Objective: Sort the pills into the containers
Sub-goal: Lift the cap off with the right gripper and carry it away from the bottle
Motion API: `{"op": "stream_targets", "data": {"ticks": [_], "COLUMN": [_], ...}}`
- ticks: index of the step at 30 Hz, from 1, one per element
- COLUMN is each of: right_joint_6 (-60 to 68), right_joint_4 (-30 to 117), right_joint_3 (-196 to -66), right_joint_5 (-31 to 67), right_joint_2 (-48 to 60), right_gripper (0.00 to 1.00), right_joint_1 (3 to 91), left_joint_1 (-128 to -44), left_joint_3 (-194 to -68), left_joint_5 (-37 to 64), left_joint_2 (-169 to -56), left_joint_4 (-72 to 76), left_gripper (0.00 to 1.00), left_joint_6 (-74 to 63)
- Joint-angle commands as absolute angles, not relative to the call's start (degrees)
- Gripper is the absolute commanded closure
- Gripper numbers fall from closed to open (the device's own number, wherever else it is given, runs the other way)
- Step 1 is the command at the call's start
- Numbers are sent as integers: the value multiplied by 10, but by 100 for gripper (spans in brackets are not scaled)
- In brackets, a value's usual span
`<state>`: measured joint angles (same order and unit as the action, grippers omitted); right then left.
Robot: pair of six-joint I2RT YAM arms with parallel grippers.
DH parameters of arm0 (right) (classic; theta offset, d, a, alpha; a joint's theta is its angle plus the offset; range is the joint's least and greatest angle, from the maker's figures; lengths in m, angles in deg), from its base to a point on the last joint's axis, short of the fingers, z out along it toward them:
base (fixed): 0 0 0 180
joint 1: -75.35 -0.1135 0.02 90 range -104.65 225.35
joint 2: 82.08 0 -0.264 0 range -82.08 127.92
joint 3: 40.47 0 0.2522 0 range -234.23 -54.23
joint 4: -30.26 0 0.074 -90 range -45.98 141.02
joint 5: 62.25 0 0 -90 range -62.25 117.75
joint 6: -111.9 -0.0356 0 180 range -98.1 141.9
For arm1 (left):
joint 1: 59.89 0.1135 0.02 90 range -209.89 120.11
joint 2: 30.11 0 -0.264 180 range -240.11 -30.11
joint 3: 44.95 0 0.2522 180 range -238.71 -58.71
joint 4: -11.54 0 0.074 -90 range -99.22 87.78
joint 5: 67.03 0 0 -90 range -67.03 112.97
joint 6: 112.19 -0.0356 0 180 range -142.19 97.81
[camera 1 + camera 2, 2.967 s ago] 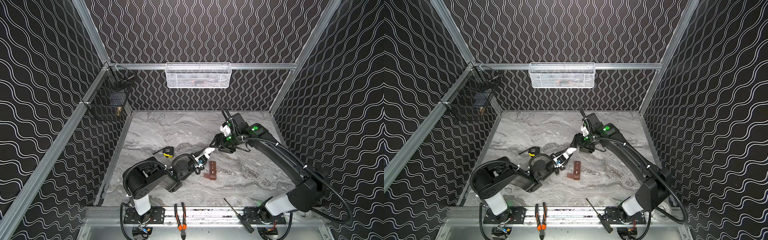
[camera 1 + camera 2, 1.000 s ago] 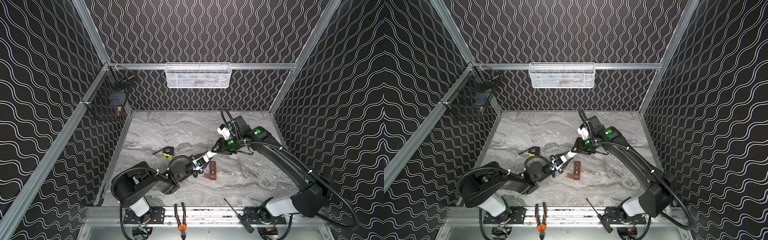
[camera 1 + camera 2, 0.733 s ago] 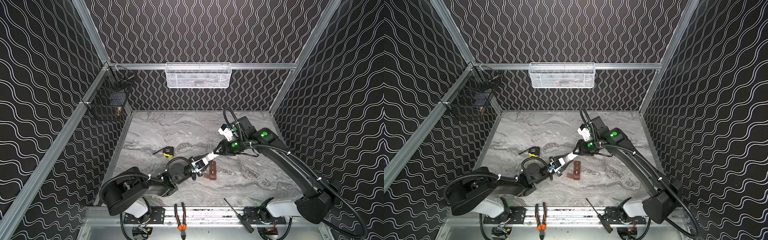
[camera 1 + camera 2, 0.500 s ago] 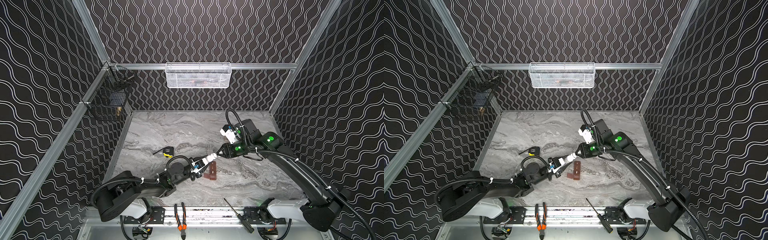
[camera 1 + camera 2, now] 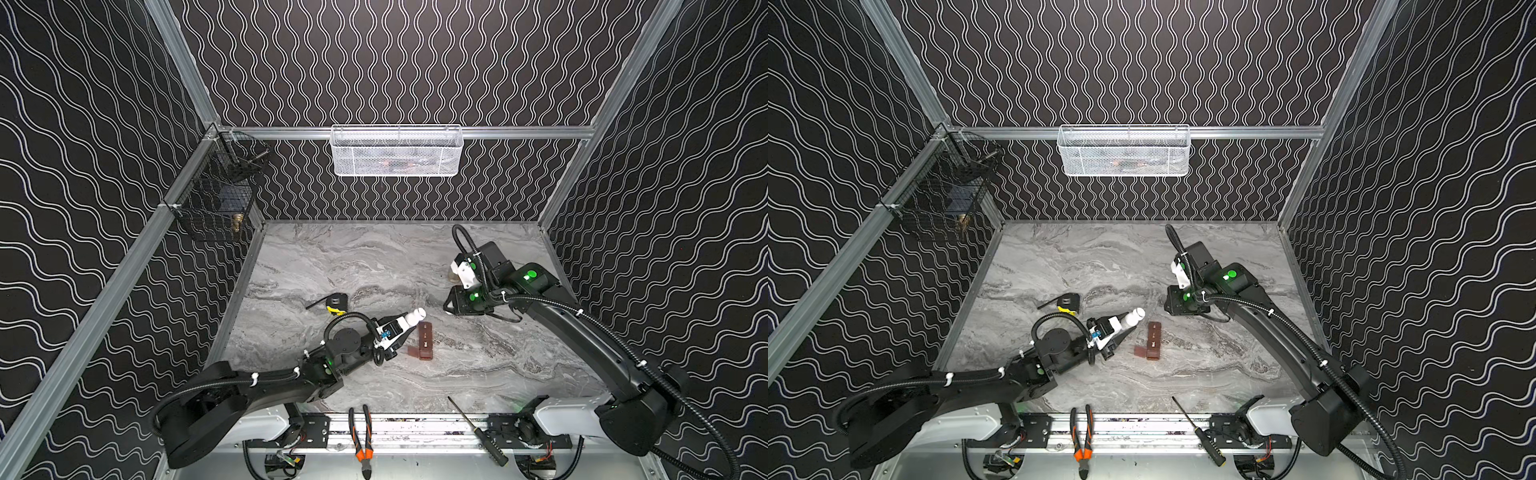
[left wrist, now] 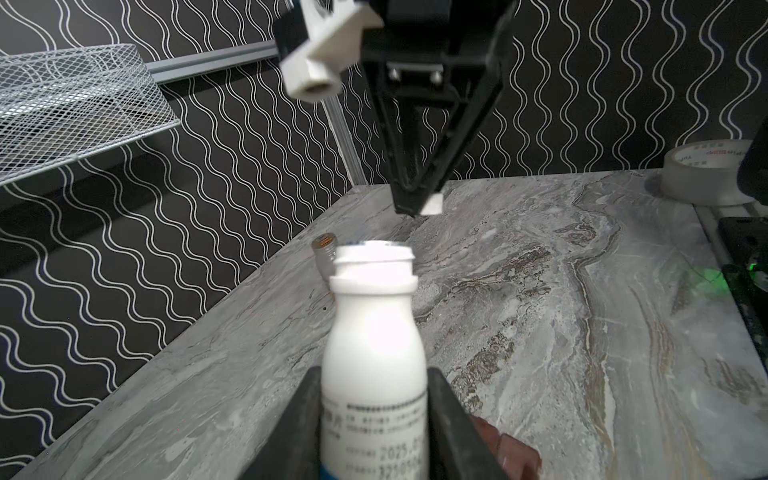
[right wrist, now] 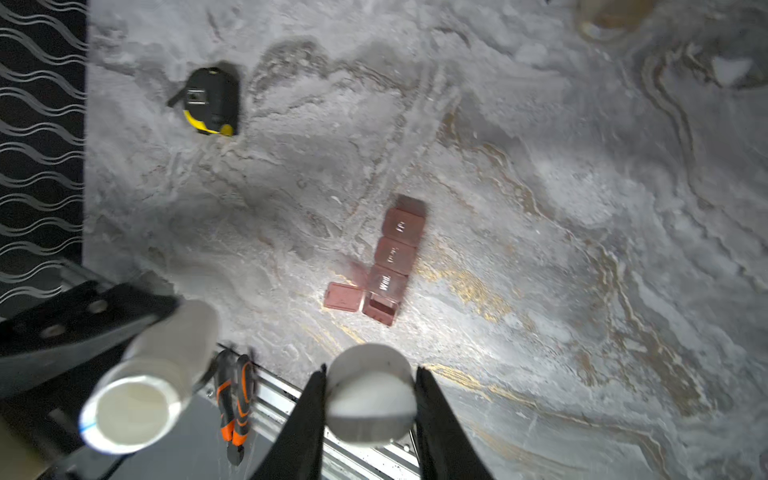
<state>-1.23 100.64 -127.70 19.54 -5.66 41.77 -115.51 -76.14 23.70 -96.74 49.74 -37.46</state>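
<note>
My left gripper is shut on a white pill bottle, which tilts over the table with its mouth uncapped. My right gripper is shut on the bottle's white cap, up and to the right of the bottle. The containers, a reddish-brown strip, lie on the marble just right of the bottle. The end compartment stands open, its lid folded flat. No pills show.
A black and yellow tape measure lies left of centre. A tape roll sits near the right wall. Pliers and a screwdriver rest on the front rail. A white mesh basket and a black wire basket hang on the walls.
My right gripper has drawn away to the right from the bottle's mouth with the cap in it. The left arm has stretched out low, still holding the bottle.
</note>
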Motion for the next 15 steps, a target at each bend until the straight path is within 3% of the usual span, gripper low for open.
{"op": "stream_targets", "data": {"ticks": [1,15], "right_joint_6": [-75,-151], "right_joint_4": [993,854], "right_joint_3": [-1231,-1042], "right_joint_5": [255,329], "right_joint_2": [-66,-24], "right_gripper": [70,69], "right_joint_1": [420,431], "left_joint_1": [-1166,-1199], "left_joint_3": [-757,-737], "left_joint_5": [267,311], "left_joint_2": [-933,-896], "left_joint_4": [433,403], "left_gripper": [100,100], "left_joint_6": [-369,-351]}}
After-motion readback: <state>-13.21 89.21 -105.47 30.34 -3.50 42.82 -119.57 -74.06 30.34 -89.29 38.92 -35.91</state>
